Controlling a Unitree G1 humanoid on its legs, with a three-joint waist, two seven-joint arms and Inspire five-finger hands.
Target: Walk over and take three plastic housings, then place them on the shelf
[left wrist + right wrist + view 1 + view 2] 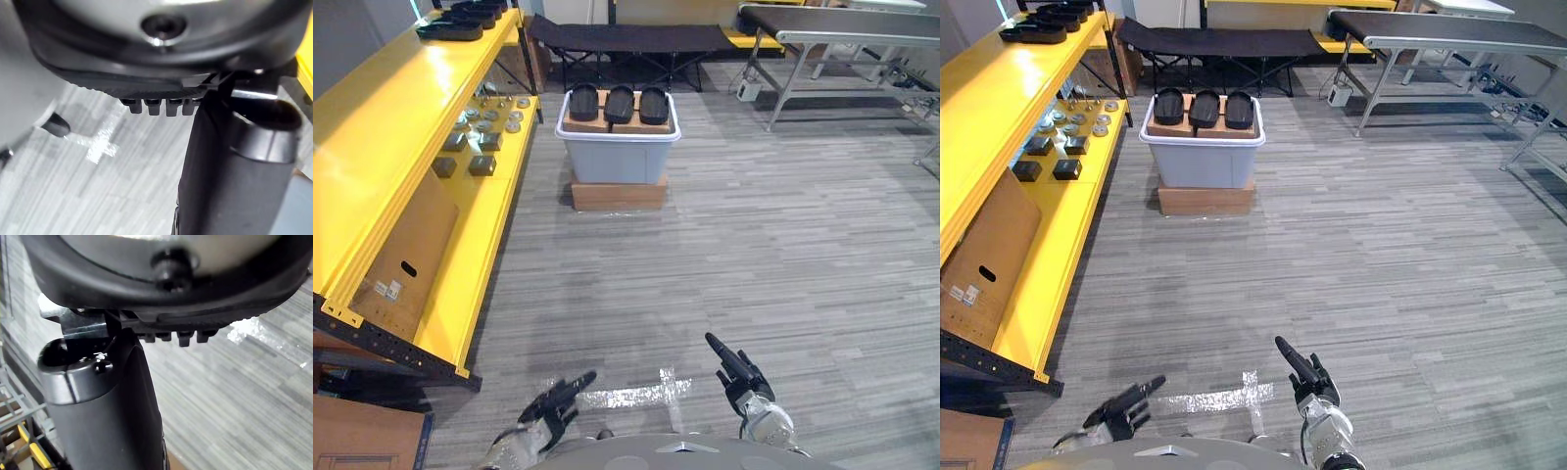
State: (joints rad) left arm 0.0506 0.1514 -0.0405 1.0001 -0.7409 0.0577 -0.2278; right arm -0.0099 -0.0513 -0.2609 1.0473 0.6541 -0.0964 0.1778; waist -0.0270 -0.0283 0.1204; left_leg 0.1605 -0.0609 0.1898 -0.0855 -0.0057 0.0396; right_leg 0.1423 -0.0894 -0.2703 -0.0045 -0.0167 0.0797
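Three black housings (pixel 619 103) side by side on top of grey bin (pixel 617 162), near yellow shelf (pixel 382 127); left hand (pixel 551 401), right hand (pixel 736 372) well apart from them, fingers straight, empty

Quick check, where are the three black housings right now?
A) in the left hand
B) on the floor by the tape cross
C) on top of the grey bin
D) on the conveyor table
C: the three black housings lie side by side on cardboard on top of the grey bin, far ahead of the left hand and the right hand, which are both open and hold nothing.
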